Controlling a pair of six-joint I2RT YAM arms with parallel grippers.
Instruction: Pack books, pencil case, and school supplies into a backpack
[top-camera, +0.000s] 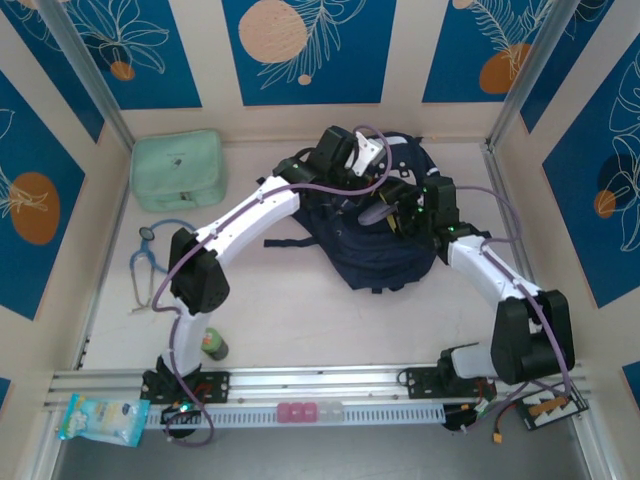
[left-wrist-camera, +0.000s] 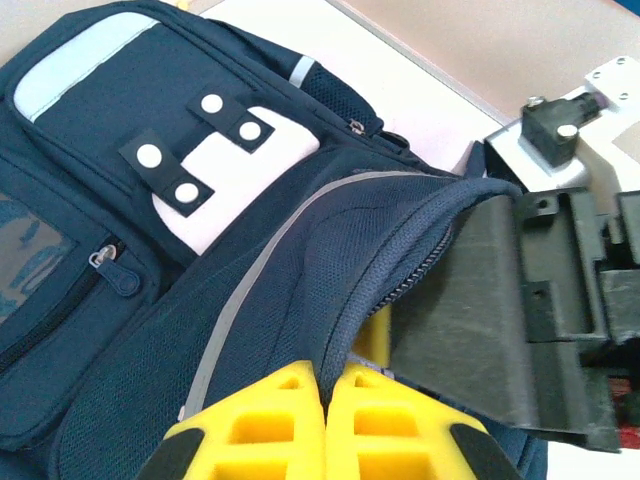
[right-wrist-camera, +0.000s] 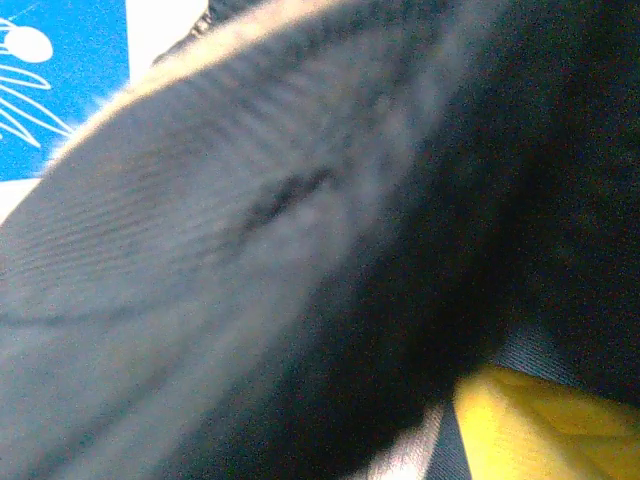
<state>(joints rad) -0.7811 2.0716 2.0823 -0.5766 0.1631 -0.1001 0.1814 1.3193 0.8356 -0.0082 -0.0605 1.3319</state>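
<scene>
Left pincer (left-wrist-camera: 325, 390) clamped tight on mesh zipper rim of the navy backpack (left-wrist-camera: 120, 130), arm arched over; right pincer (top-camera: 395, 213), buried in fabric, can't tell.

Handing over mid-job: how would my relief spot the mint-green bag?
From the navy backpack in the middle of the table, look left to the far left corner. The mint-green bag lies there, just beyond the stethoscope. It is the only boxy, pale green thing; its neighbours are dark fabric and thin tubing.
</scene>
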